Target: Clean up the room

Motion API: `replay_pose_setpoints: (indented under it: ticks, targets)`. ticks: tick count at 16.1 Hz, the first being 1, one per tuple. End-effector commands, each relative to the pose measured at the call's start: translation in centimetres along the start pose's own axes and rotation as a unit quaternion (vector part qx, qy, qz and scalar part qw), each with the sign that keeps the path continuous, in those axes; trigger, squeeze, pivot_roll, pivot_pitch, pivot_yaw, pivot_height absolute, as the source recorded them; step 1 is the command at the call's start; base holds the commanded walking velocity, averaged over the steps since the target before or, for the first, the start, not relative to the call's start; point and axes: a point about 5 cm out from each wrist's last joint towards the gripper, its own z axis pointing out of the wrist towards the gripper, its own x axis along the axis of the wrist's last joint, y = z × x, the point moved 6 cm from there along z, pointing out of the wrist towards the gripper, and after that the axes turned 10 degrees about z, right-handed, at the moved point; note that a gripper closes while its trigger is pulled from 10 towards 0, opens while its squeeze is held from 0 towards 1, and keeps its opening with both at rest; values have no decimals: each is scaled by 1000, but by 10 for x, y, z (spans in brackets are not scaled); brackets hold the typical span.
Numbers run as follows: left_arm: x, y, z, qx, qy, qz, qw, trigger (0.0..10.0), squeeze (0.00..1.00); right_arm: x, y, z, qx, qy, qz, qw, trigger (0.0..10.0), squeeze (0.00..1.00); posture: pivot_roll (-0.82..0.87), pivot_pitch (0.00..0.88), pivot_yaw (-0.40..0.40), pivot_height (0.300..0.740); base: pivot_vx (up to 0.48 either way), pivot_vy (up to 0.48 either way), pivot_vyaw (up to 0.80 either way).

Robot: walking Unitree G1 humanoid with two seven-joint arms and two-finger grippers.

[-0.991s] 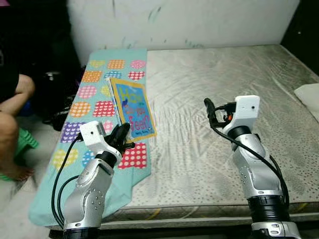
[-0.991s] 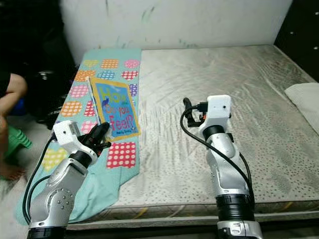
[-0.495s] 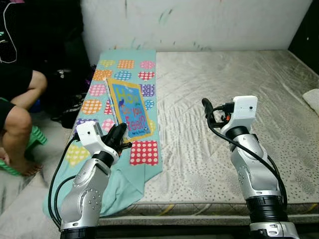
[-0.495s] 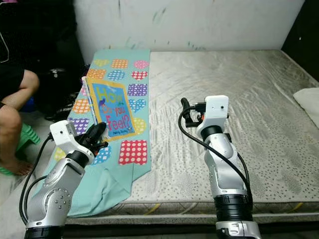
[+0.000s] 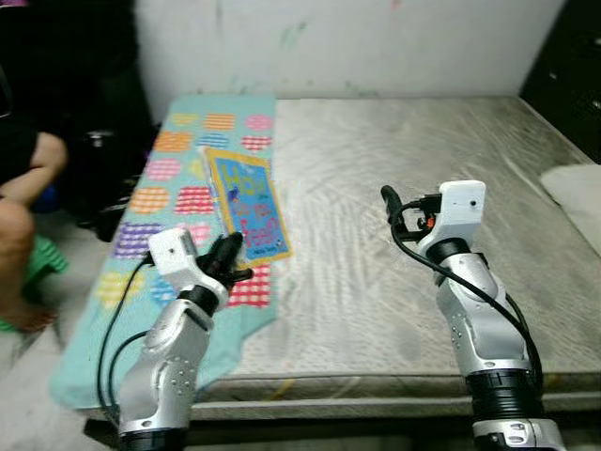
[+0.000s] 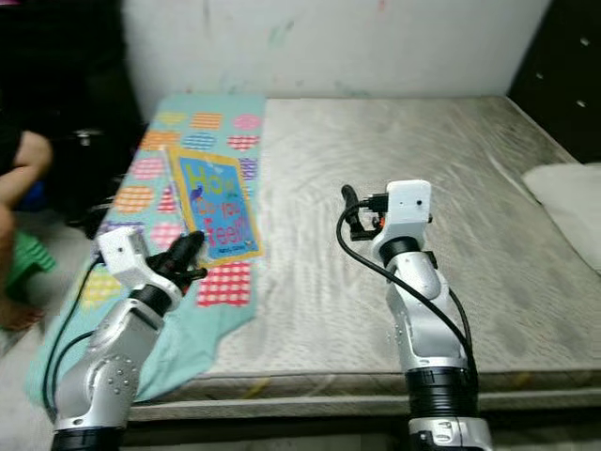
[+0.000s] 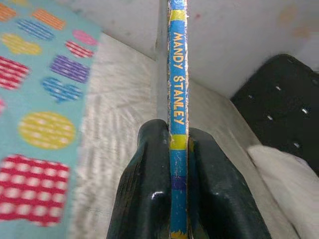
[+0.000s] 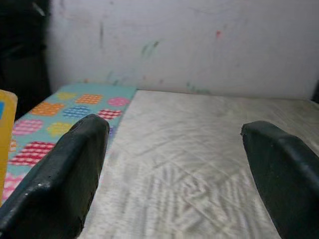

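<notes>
My left gripper [image 5: 228, 258] is shut on the lower edge of a thin blue picture book [image 5: 246, 205] with a yellow border. It holds the book above the teal patterned blanket [image 5: 178, 178] on the left side of the mattress [image 5: 394, 160]. In the left wrist view both black fingers [image 7: 144, 189] press the book's spine [image 7: 177, 94], which reads "Mandy Stanley". My right gripper [image 5: 390, 202] hovers over the middle of the mattress, open and holding nothing, with its fingers [image 8: 65, 174] wide apart.
The bare grey mattress runs to a white wall [image 5: 357, 38] at the back. A white pillow [image 5: 575, 183] lies at the right edge. A person [image 5: 23, 207] sits at the far left by a green stool [image 5: 42, 263] and dark clutter [image 5: 103, 160].
The camera has swung, shifting the whole scene sideways and back. Both arms keep the same pose, and the book stays in the left gripper.
</notes>
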Motion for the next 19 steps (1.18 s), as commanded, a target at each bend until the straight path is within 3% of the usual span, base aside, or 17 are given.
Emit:
replay_pose_setpoints:
  ticks: [1, 5, 7, 10, 11, 13, 14, 16, 19]
  targets:
    - [14, 4, 2, -10, 24, 10, 1000, 10000, 0, -5, -2, 0, 5, -8, 1, 1000, 10000, 0, -172, 0, 22, 740, 0, -364, 0]
    - [14, 2, 1, -7, 23, 14, 1000, 10000, 0, -5, -1, -4, 14, -9, 7, 1000, 10000, 0, -173, 0, 22, 740, 0, -370, 0]
    - [17, -7, -5, 6, 23, 26, 999, 10000, 0, -8, -1, -11, 30, -18, 8, 999, 10000, 0, -170, 0, 25, 740, 0, -343, 0]
    - [27, -34, -22, 45, 36, 87, 995, 10000, 0, -22, 0, -27, 58, -43, -8, 997, 10000, 0, -154, 0, 26, 740, 0, -111, 0]
    - [33, -52, -33, 80, 48, 166, 982, 10000, 0, -28, 6, -34, 52, -43, -30, 997, 10000, 0, -146, 0, 24, 740, 0, 0, 0]
    - [34, -74, -47, 128, 54, 223, 965, 10000, 0, -37, 15, -43, 42, -30, -47, 998, 10000, 0, -121, 0, 15, 740, 0, 0, 0]
    - [33, -79, -50, 138, 53, 239, 960, 10000, 0, -39, 17, -45, 38, -28, -47, 998, 10000, 0, -114, 0, 11, 740, 0, 0, 0]
    - [38, -75, -57, 134, 68, 308, 939, 10000, 0, -41, 19, -49, 35, -26, -44, 998, 10000, 0, -88, 0, 2, 740, 0, 0, 0]
    - [38, -83, -64, 143, 75, 311, 937, 10000, 0, -35, 10, -39, 41, -14, -40, 998, 10000, 0, -84, 0, -18, 740, 0, 0, 0]
